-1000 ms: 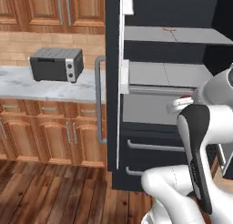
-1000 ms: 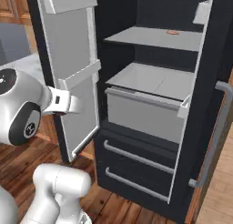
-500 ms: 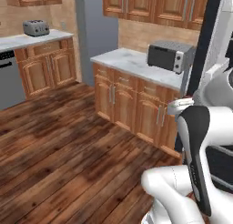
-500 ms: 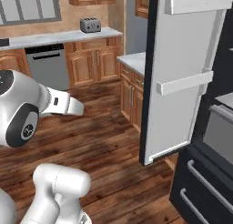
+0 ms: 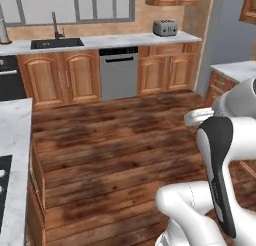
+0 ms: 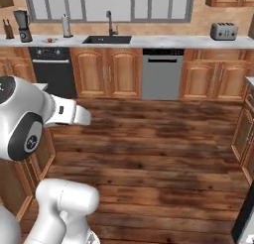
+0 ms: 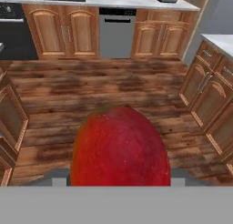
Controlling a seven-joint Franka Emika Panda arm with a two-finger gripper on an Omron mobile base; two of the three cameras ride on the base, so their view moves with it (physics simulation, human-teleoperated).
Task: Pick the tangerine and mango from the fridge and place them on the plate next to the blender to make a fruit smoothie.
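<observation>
I judge the job about half done at best: I have the mango (image 7: 119,146) in hand, and it must yet reach the plate (image 6: 48,40), a tiny shape just beside the blender (image 6: 22,26) at the far left end of the surface along the back wall. My gripper is clenched round the red fruit, well apart from that surface, over the wooden floor (image 7: 109,89).

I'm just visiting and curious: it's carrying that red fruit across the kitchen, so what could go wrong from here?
1. The mango is round and smooth, and the grip on it is hidden behind it; a jolt while driving could shake it loose onto the wood floor.
2. The blender and the small plate beside it sit on the far counter, so there is a long way left to carry it.
</observation>
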